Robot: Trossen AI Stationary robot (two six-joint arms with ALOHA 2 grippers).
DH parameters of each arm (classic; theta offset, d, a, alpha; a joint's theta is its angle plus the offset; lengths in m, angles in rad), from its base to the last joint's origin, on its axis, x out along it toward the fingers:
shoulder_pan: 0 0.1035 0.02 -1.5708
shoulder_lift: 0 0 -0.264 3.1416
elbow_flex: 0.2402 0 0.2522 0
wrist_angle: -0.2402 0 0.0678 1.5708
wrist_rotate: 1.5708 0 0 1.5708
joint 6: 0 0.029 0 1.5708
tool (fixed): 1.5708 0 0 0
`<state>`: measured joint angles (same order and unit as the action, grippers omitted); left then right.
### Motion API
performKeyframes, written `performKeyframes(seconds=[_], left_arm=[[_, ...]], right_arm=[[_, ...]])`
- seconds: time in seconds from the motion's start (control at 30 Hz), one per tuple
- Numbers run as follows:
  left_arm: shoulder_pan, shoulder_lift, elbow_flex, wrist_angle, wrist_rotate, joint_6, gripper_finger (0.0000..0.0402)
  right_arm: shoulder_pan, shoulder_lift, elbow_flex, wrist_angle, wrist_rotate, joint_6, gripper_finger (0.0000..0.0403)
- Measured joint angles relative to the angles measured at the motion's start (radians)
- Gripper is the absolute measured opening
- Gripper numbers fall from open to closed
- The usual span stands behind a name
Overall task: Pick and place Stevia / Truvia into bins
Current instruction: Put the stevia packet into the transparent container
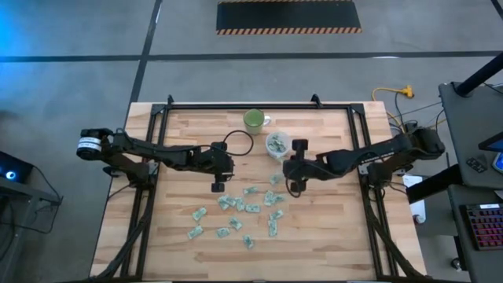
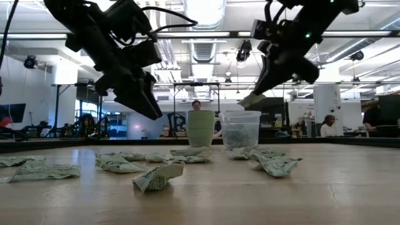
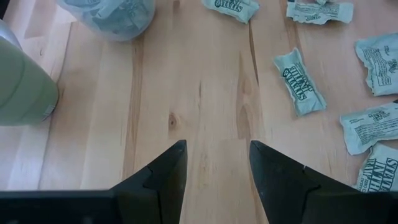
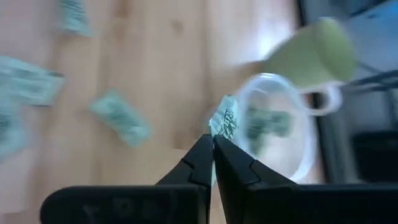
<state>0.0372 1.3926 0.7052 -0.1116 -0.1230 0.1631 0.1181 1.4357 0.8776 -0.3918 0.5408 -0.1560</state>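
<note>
Carrying step: right gripper fingers clamped on one pale green paper sachet, small round clear plastic cup just ahead, needing release over its rim; left gripper fingers apart above wooden worktop.

A pale wooden table is carrying scattered green-and-white sachets lying across its middle and near part, while a clear cup and a green mug are standing farther back.
</note>
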Motion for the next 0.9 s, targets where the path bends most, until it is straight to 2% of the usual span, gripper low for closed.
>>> performKeyframes(seconds=[0.23, 0.5, 0.6, 0.73, 0.9], left_arm=[[0.000, 0.000, 0.000, 0.010, 0.000, 0.000, 0.0158], [0.000, 0.000, 0.000, 0.026, 0.000, 0.001, 0.0158], [0.000, 0.000, 0.000, 0.026, 0.000, 0.001, 0.0158], [0.000, 0.000, 0.000, 0.026, 0.000, 0.001, 0.0158], [0.000, 0.000, 0.000, 0.027, 0.013, 0.001, 0.0158]], right_arm=[[-0.085, 0.009, 0.000, 0.080, 0.030, -0.072, 0.0008], [-0.203, 0.008, 0.001, 0.137, 0.027, -0.031, 0.0009], [-0.237, 0.008, -0.005, 0.164, -0.013, -0.024, 0.0010], [-0.269, 0.008, -0.016, 0.194, -0.142, -0.020, 0.0034], [-0.274, 0.008, -0.017, 0.194, -0.149, -0.019, 0.0084]])
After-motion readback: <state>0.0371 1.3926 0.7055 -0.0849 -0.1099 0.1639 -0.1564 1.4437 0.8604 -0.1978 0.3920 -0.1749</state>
